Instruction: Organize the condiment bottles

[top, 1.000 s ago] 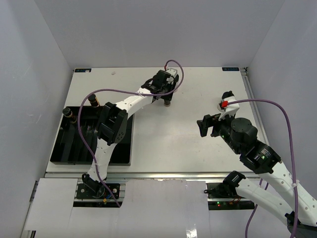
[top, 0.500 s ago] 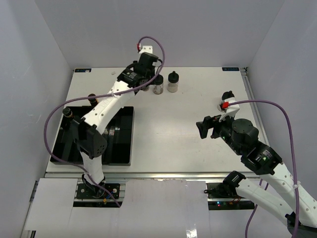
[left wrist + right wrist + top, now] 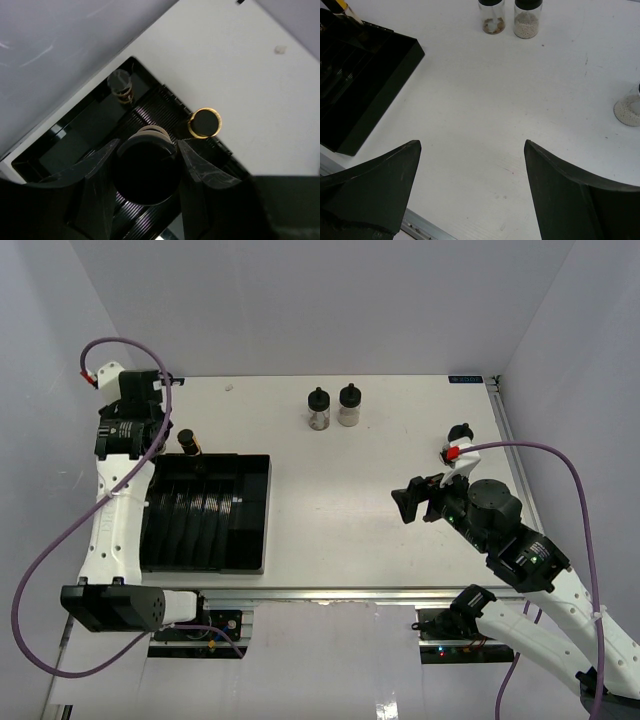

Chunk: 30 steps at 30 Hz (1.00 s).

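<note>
Two bottles [image 3: 349,405] wait at the top middle. Your left pincer [image 3: 147,165] pinches a black-capped bottle [image 3: 145,177] over the tray [image 3: 250,520], likely to slot it in; your right pincer [image 3: 470,145] is spread.

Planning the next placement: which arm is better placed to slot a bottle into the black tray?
Left: the left claw is shut on a black-capped bottle over the tray; the right claw is open and empty.
</note>
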Each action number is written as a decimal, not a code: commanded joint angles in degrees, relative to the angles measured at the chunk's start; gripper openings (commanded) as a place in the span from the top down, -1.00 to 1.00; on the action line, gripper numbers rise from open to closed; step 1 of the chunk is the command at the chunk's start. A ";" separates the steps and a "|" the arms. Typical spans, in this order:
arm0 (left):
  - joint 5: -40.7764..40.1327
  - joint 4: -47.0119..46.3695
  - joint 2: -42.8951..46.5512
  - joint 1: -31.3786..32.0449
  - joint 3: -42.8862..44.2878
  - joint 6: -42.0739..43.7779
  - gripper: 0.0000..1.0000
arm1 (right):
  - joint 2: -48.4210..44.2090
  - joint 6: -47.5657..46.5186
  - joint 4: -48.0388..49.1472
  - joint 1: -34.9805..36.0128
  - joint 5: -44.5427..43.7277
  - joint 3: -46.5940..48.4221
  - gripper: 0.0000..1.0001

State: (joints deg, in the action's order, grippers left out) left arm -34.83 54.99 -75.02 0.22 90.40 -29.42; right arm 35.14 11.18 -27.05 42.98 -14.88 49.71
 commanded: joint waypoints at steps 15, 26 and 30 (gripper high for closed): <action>4.01 -20.59 8.93 -18.34 -29.98 0.21 1.00 | 0.00 0.47 0.79 0.17 1.57 0.54 -0.81; 4.27 -29.33 6.57 -21.55 -34.26 -0.15 1.00 | 0.39 0.05 1.82 0.17 -0.30 -1.33 -0.80; 4.25 -30.18 3.57 -21.92 -33.56 -1.22 1.00 | 1.14 -0.35 1.82 0.09 -0.41 -0.95 -0.80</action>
State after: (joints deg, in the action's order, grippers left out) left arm -30.73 28.53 -69.36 -20.93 55.86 -29.42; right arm 35.71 11.53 -27.04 43.00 -14.19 48.85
